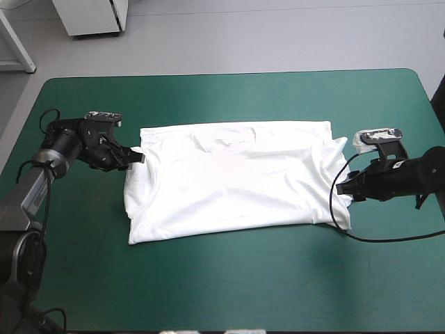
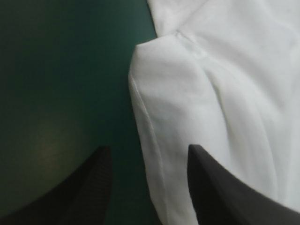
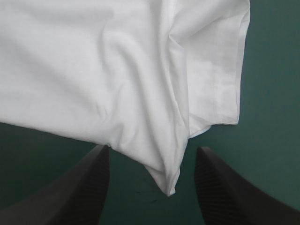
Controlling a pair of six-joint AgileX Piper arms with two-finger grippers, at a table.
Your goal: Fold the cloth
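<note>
The white T-shirt [image 1: 233,181] lies spread flat across the middle of the teal-green table, folded once into a broad rectangle. My left gripper [image 1: 137,158] sits low at the shirt's left edge, open, with the folded sleeve edge [image 2: 159,122] just ahead and partly between its fingers [image 2: 89,187]. My right gripper [image 1: 343,189] is well above the shirt's right edge, open too. A pointed corner of the T-shirt [image 3: 166,178] lies on the table below its fingers [image 3: 220,187], which stand apart from it.
Bare teal-green cover [image 1: 229,292] stretches in front of the shirt and behind it [image 1: 229,97]. A white cabinet [image 1: 94,15] stands on the floor beyond the table's far edge.
</note>
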